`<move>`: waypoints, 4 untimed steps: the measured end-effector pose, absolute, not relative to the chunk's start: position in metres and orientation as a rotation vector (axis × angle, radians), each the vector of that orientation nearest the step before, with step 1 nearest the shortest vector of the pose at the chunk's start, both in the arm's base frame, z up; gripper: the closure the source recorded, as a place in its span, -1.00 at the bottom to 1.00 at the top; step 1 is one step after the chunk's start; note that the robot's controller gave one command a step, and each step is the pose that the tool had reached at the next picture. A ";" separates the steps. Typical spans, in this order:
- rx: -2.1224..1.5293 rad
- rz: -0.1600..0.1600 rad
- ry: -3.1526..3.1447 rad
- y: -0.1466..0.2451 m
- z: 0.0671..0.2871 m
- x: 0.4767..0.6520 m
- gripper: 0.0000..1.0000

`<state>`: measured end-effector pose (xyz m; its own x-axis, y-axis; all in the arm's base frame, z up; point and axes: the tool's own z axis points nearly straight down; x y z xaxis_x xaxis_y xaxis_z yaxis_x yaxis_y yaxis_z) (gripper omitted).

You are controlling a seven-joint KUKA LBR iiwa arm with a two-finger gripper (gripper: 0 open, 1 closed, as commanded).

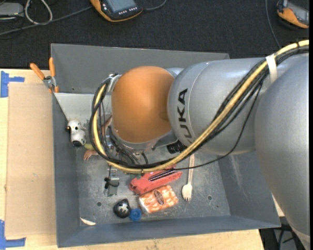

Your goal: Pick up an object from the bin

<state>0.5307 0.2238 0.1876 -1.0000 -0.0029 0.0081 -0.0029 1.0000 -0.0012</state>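
The grey bin (141, 56) is being entered from the right of the frame by the silver arm (224, 108), and its upper and right parts are being covered by it. Bare floor is being left open mainly along the lower band, in the lower right corner and in a narrow strip down the left wall. The middle is being hidden by the orange wrist cover (138, 103), with black and yellow cables (100, 124) being looped around its left and lower sides.

Against the left wall, a small white and grey cylinder (75, 132) is being kept apart from the rest. In the lower middle, a red tool (155, 178) is lying slantwise, with an orange and white packet (157, 199) touching it from below and a white plastic fork (188, 185) just to its right. Near the lower wall, a black round piece (122, 208) is being flanked by a blue cap (135, 215).

The gripper (126, 151) is being masked by the cover and cables at centre-left, so how far open it is cannot be told, and nothing is being seen in its hold. The nearest things are a small dark piece (110, 184), just below it in the frame, and the red tool, below and to the right.
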 end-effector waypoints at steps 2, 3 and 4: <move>0.029 -0.008 -3.146 0.209 0.186 0.524 -1.00; 0.067 0.002 -3.140 0.192 0.215 0.525 -1.00; 0.103 -0.006 -3.143 0.168 0.179 0.522 -1.00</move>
